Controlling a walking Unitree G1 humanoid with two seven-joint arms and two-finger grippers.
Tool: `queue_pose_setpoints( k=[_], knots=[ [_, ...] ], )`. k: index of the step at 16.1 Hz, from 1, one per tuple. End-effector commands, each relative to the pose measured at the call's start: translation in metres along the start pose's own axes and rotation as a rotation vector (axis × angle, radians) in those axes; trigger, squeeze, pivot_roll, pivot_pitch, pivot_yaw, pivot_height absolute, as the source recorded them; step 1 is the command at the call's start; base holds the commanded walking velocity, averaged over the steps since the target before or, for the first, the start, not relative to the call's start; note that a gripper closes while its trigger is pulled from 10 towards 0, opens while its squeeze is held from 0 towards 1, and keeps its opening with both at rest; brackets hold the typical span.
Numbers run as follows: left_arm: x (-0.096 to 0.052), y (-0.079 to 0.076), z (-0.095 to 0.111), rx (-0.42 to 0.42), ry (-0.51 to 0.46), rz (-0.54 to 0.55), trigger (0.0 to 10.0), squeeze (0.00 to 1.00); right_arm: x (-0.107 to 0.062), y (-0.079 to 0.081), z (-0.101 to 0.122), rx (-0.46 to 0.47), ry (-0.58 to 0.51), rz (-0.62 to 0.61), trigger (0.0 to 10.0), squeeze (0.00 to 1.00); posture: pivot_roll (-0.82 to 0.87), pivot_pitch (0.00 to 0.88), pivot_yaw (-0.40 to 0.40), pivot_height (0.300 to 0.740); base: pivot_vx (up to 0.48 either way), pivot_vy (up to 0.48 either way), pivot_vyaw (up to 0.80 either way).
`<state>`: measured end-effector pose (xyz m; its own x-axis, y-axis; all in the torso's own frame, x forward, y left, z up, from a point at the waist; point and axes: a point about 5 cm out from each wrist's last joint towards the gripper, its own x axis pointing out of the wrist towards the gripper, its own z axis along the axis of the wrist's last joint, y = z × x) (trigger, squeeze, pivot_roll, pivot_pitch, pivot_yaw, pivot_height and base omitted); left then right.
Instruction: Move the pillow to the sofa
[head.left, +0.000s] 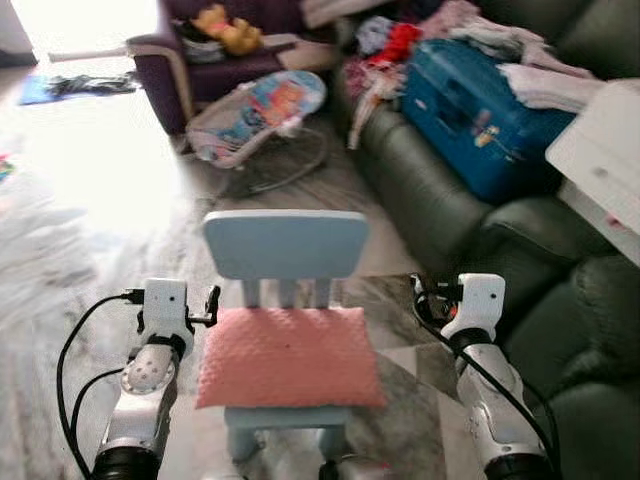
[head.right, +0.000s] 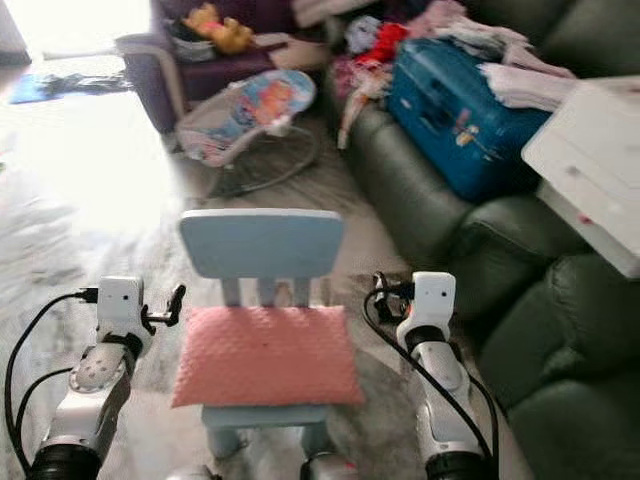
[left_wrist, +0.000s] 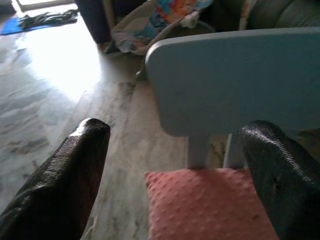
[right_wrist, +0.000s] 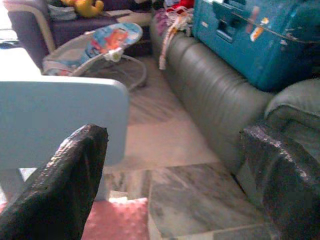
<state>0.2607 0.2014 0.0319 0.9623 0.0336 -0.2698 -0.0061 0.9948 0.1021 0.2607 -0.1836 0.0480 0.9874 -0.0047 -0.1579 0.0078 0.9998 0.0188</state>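
A pink pillow (head.left: 290, 355) lies flat on the seat of a small light-blue chair (head.left: 285, 243) right in front of me. The dark green sofa (head.left: 430, 190) runs along the right side. My left gripper (left_wrist: 175, 135) is open, held just left of the pillow's far left corner, with the chair back between its fingers in the left wrist view. My right gripper (right_wrist: 175, 135) is open too. It hangs to the right of the chair, between the chair and the sofa, apart from the pillow.
A blue suitcase (head.left: 480, 110) and heaped clothes (head.left: 400, 40) take up the sofa's far seats. A white box (head.left: 605, 150) juts in at the right. A baby bouncer (head.left: 262, 115) and a purple armchair (head.left: 200, 50) stand behind the chair. Bright marble floor (head.left: 90, 170) spreads left.
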Motion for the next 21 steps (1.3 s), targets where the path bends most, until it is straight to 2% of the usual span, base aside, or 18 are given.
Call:
queue_pose_setpoints(
  k=[1, 6, 11, 21],
  knots=[
    [-0.0004, 0.0037, 0.0015, 0.012, -0.014, 0.031, 10.0, 0.00, 0.0000, 0.0009, 0.0059, 0.000, -0.019, 0.010, 10.0, 0.00, -0.01, 0.000, -0.032, 0.740, 0.000, 0.000, 0.00],
    [0.0004, 0.0120, 0.0032, 0.037, -0.027, 0.069, 10.0, 0.00, -0.0013, 0.0012, 0.0055, -0.002, -0.017, 0.012, 10.0, 0.00, -0.01, 0.000, -0.032, 0.740, 0.000, 0.000, 0.00],
    [0.0007, 0.0078, 0.0022, 0.037, -0.024, 0.050, 10.0, 0.00, -0.0019, 0.0025, 0.0051, -0.003, -0.014, 0.018, 10.0, 0.00, -0.01, 0.000, -0.030, 0.736, 0.000, 0.000, 0.00],
    [0.0016, 0.0054, 0.0024, 0.040, -0.024, 0.053, 10.0, 0.00, -0.0025, 0.0013, 0.0050, -0.007, -0.015, 0.018, 10.0, 0.00, -0.01, 0.000, -0.031, 0.625, 0.000, 0.000, 0.00]
  ],
)
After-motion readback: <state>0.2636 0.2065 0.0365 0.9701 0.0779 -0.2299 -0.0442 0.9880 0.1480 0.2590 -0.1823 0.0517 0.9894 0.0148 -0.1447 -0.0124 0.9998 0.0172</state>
